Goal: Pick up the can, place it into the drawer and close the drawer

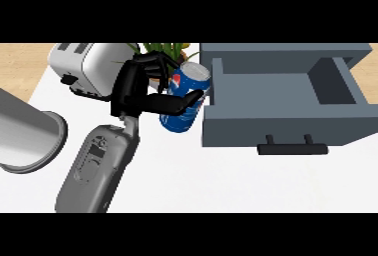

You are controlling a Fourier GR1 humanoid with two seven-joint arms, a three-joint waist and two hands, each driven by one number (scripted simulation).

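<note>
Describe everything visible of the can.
The can is blue with red and white markings and a silvery metal top. It is tilted, its top leaning up and right in the view. The left hand curls round it, thumb across its front. It is just outside the open grey drawer, beside its left wall.

Most of plant (166,48) sat buried behind left hand (133,92) and can (184,87), only leaves and bits of pot showed, top cut off by view's edge. Chunk of can's label went under thumb (177,101). Near corner of toaster (85,62) lost behind hand too. Then grey cylinder (26,132) got chopped by left edge (couldn't tell what it was, tbh). Same with forearm (96,170), ran off bottom edge.
</note>
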